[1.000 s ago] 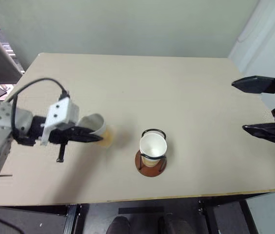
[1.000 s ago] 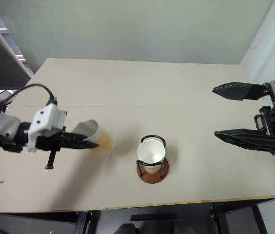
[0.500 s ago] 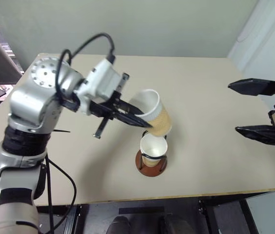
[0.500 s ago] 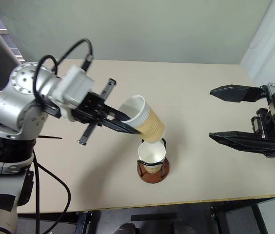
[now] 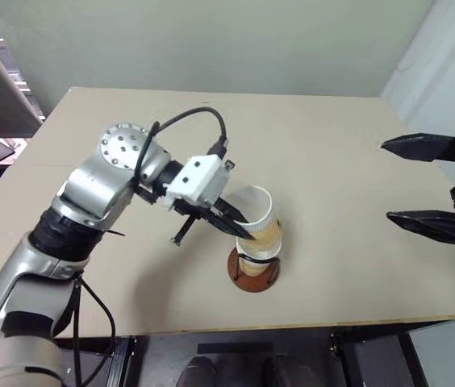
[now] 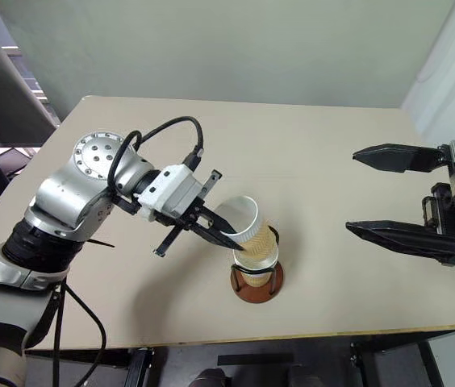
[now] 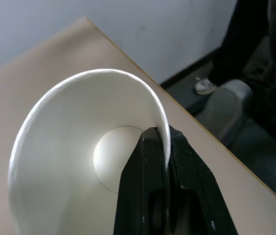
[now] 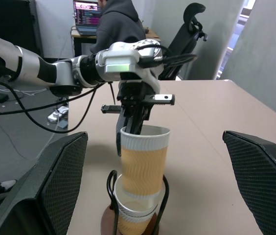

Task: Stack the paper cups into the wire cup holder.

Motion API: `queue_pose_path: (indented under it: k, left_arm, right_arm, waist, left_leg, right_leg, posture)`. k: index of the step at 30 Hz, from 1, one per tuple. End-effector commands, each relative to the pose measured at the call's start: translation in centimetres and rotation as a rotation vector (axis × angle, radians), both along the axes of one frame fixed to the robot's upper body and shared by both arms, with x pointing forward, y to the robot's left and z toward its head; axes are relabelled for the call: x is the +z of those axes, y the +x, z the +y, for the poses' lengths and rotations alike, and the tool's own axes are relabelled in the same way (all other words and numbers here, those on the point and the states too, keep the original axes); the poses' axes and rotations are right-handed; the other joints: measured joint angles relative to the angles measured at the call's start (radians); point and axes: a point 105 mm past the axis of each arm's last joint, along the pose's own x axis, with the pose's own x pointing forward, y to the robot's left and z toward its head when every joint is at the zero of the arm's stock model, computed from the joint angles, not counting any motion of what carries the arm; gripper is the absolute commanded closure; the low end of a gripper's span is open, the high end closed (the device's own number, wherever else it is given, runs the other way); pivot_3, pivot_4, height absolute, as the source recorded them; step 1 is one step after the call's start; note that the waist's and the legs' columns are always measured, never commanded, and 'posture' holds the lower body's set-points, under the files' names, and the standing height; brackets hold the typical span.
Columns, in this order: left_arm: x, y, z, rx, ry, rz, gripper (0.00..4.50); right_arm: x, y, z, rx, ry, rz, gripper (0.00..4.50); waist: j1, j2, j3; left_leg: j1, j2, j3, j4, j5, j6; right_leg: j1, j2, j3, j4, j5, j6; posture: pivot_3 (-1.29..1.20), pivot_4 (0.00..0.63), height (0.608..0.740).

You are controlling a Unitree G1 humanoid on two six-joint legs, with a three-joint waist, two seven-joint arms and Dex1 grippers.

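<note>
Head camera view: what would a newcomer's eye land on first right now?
The left gripper, shut on the rim of a paper cup, pushing it into another cup seated in the wire cup holder near the table's front edge. Off to the right, the right gripper hangs wide open.

Ribbed tan paper cup (image 8: 143, 161), thin black wire holder (image 8: 112, 186), matt tabletop (image 5: 332, 145).

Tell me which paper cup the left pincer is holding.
The upper cup, pinched at its rim by the left pincer and partly nested in the lower cup, which sits ungripped inside the wire cup holder.
</note>
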Motion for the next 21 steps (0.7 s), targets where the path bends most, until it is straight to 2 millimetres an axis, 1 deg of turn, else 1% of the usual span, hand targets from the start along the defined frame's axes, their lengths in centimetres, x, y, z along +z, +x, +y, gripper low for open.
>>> queue_pose_path:
  k: [1, 4, 7, 10, 11, 13, 18, 19, 21]
  left_arm:
    - [-0.2, -0.6, 0.3, -0.055, 0.038, -0.03, 4.48]
    - [-0.5, -0.6, 0.2, -0.047, 0.05, -0.013, 4.48]
    - [-0.4, -0.6, -0.1, -0.047, 0.043, -0.001, 3.88]
    - [-0.4, -0.7, -0.3, -0.052, 0.042, 0.0, 2.9]
    - [-0.5, -0.7, -0.3, -0.052, 0.043, 0.0, 2.48]
    - [-0.5, -0.7, -0.3, -0.051, 0.044, -0.001, 1.85]
    - [-0.1, -0.1, -0.4, -0.019, 0.016, -0.009, 0.04]
    - [0.1, -0.1, -0.3, -0.005, 0.002, 0.004, 0.04]
    - [0.8, 0.6, 0.4, 0.077, -0.068, 0.02, 0.04]
  right_arm:
    - [0.8, -0.5, -0.1, -0.019, -0.013, -0.059, 0.0]
    - [0.6, -0.5, -0.1, -0.023, -0.019, -0.057, 0.0]
    - [0.5, -0.5, -0.1, -0.026, -0.023, -0.057, 0.0]
    - [0.5, -0.5, -0.1, -0.027, -0.026, -0.056, 0.0]
    - [0.4, -0.5, -0.1, -0.028, -0.027, -0.056, 0.0]
    - [0.4, -0.4, -0.1, -0.03, -0.029, -0.055, 0.0]
    - [0.0, -0.1, -0.2, -0.03, -0.032, -0.047, 0.0]
    - [-0.1, 0.1, -0.3, -0.032, -0.031, -0.042, 0.0]
    - [-0.9, 1.1, -1.0, -0.077, -0.046, -0.022, 0.0]
  waist:
    - [0.0, 0.0, 0.0]
    - [0.003, 0.0, 0.0]
    - [0.003, 0.0, 0.0]
    - [0.003, 0.0, 0.0]
    - [0.003, 0.0, 0.0]
    - [0.003, 0.0, 0.0]
    - [0.004, 0.0, 0.0]
    - [0.003, 0.0, 0.0]
    - [0.003, 0.0, 0.0]
  left_leg:
    - [0.0, 0.0, 0.0, 0.0, 0.0, 0.0]
    - [0.0, -0.001, 0.0, 0.0, 0.0, 0.0]
    - [0.0, -0.002, -0.001, 0.0, 0.0, 0.001]
    - [0.0, -0.003, 0.0, 0.0, 0.0, 0.001]
    - [0.0, -0.004, 0.0, 0.0, 0.0, 0.001]
    - [0.0, -0.004, 0.0, 0.0, 0.0, 0.001]
    - [-0.001, -0.005, -0.001, 0.0, -0.001, 0.002]
    - [-0.001, -0.005, -0.001, 0.0, 0.0, 0.002]
    - [-0.001, -0.005, -0.001, 0.0, -0.001, 0.002]
  right_leg:
    - [0.0, 0.0, 0.0, 0.0, 0.0, 0.0]
    - [0.0, 0.0, 0.0, -0.001, 0.0, 0.001]
    - [0.001, -0.001, 0.0, -0.002, 0.001, 0.001]
    - [0.001, -0.002, 0.0, -0.002, 0.001, 0.002]
    - [0.001, -0.002, 0.0, -0.002, 0.001, 0.002]
    - [0.001, -0.003, 0.0, -0.002, 0.001, 0.002]
    - [0.002, -0.003, 0.0, -0.004, 0.002, 0.004]
    - [0.002, -0.004, 0.0, -0.005, 0.002, 0.004]
    - [0.002, -0.004, 0.0, -0.005, 0.002, 0.005]
  posture:
    - [0.0, 0.15, 0.74]
    - [0.0, 0.15, 0.74]
    - [0.0, 0.15, 0.74]
    - [0.0, 0.15, 0.74]
    - [0.0, 0.15, 0.74]
    - [0.0, 0.15, 0.74]
    - [0.0, 0.15, 0.74]
    - [0.0, 0.15, 0.74]
    - [0.0, 0.15, 0.74]
